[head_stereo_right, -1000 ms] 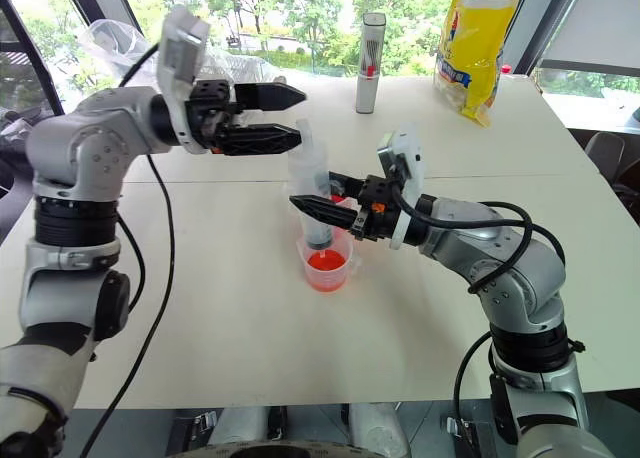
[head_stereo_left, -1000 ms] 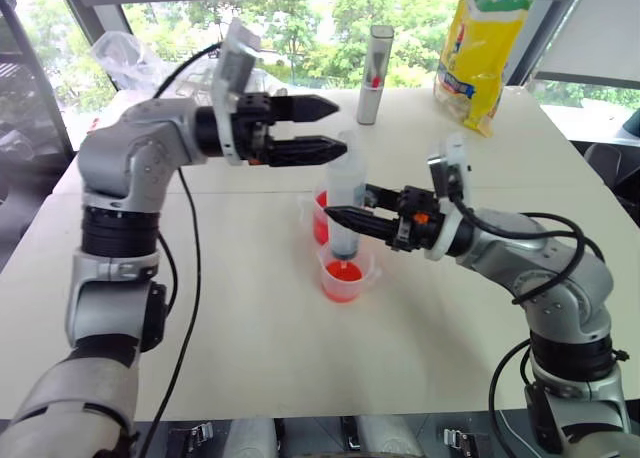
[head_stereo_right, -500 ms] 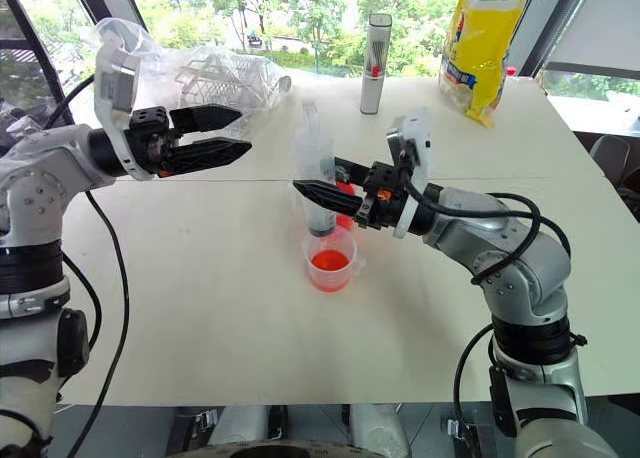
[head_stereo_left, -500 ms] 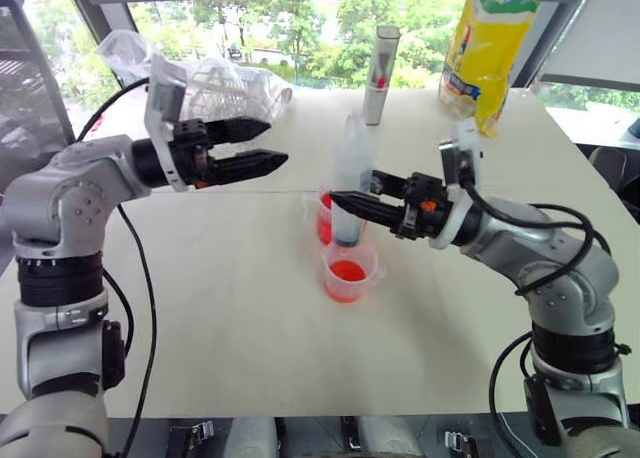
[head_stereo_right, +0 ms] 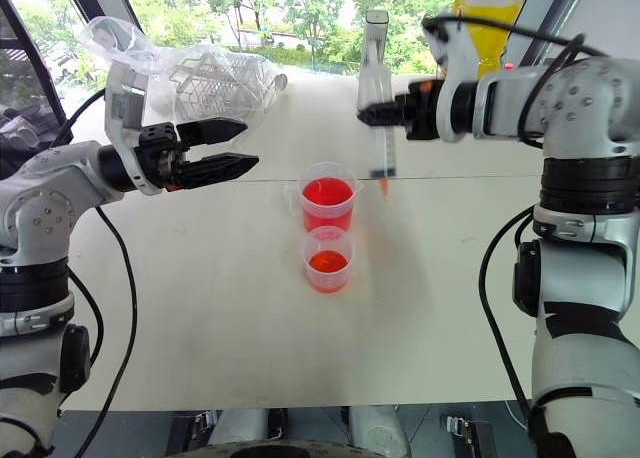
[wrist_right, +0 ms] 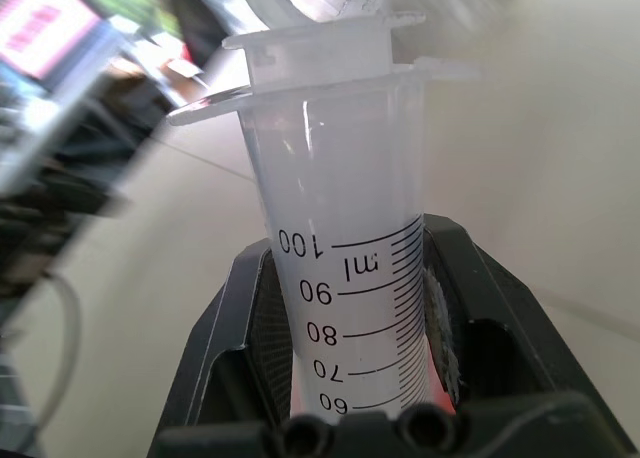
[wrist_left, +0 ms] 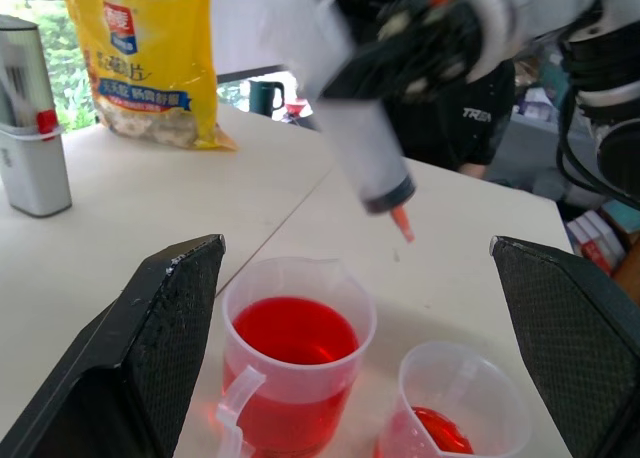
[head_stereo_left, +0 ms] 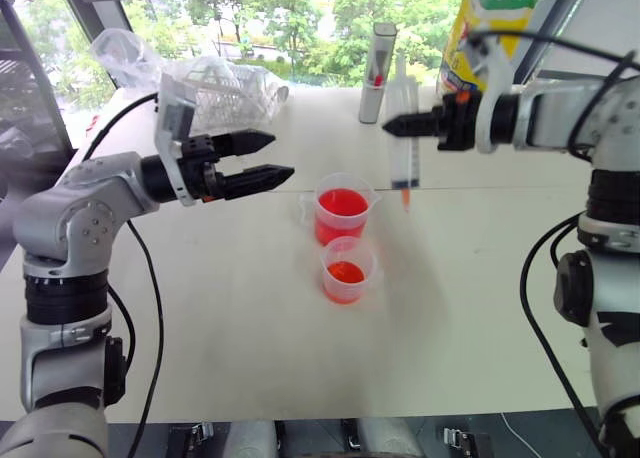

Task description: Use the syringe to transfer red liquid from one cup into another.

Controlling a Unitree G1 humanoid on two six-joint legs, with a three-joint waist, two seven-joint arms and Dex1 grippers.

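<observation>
My right gripper is shut on the syringe, which hangs upright in the air with its orange tip pointing down, above the table to the right of the cups. The handled cup holds red liquid most of the way up. Just in front of it stands the smaller handleless cup with a shallow orange-red layer. My left gripper is open and level, left of the handled cup and above the table, its fingers pointing toward the cups. In the right wrist view, black jaws clamp the syringe barrel below its flange.
On the white table a grey upright tube with a red mark stands at the far side. A yellow bag is at the back right. A clear plastic bag with a white rack lies at the back left.
My right gripper has lifted the syringe out from over the cups and carried it up and toward the far right. The left gripper has sunk a little to the left and stays open.
</observation>
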